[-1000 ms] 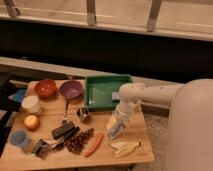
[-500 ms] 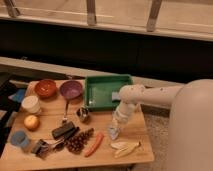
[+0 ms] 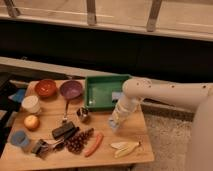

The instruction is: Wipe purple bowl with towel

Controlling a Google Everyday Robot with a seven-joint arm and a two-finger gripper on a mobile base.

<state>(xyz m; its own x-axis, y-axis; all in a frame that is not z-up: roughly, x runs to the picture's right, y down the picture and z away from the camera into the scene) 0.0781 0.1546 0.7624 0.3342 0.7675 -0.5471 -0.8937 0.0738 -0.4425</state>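
Grasp step: my pincer is closed on the thin pale bluish-white towel. Next, I carry it toward ten o'clock, to the round dark purple bowl.

The gripper has closed on the towel beside the tray.

The arm's two-finger gripper hangs closed above the wooden table, with bare wood to its right. Toward the round dark purple bowl, a small metal cup stands in the way and the green rectangular tray flanks the route. The gap between cup and tray looks passable, though it is hard to judge.
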